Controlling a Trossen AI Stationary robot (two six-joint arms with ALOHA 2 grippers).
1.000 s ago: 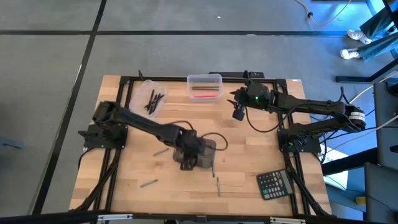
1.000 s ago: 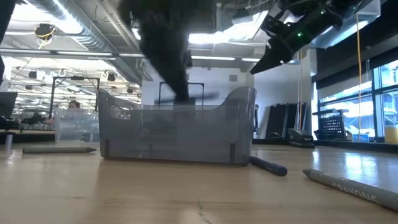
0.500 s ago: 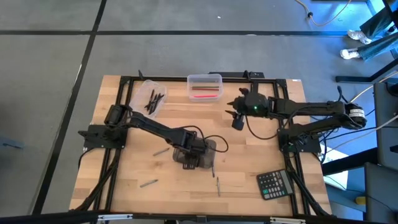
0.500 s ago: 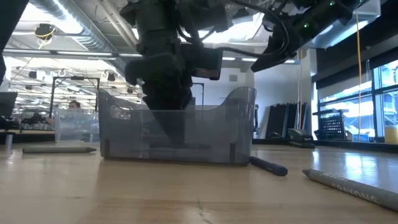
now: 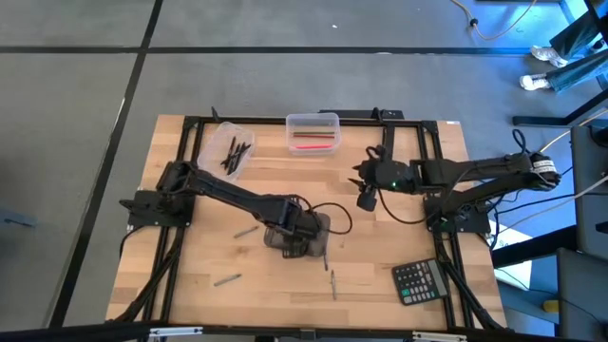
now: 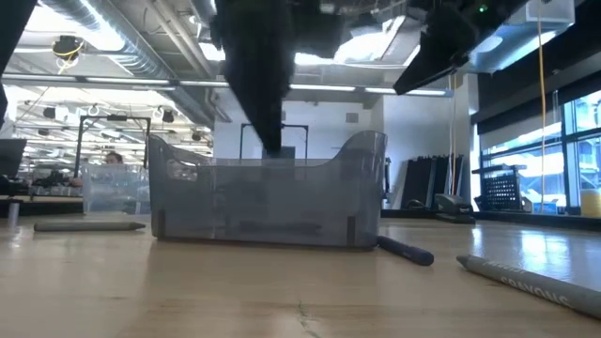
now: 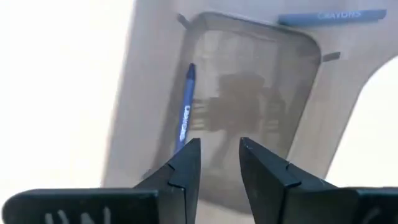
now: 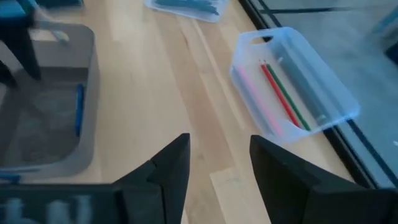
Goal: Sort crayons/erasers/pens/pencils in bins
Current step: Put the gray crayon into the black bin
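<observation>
I have the left gripper [image 7: 219, 163] over the grey bin [image 5: 302, 236] at mid-frame, fingers slightly apart, holding nothing. A blue crayon [image 7: 185, 112] lies inside, seen only in the wrist views. Three bins: two clear ones [image 5: 231, 147] [image 5: 313, 131] at the top. The right gripper [image 5: 365, 195] hovers right of centre, part open. Four sticks lie loose on the worktop [image 5: 380, 275].

- The table [image 5: 380, 247] is pale wood with a smooth, faintly shiny top.
- The grey bin [image 6: 268, 202] is smoky see-through plastic, glossy.
- The clear bin [image 8: 295, 81] is transparent plastic.
- The left end effector [image 7: 219, 171] has matt black fingers.
- The blue crayon [image 7: 185, 115] has a paper wrap.
</observation>
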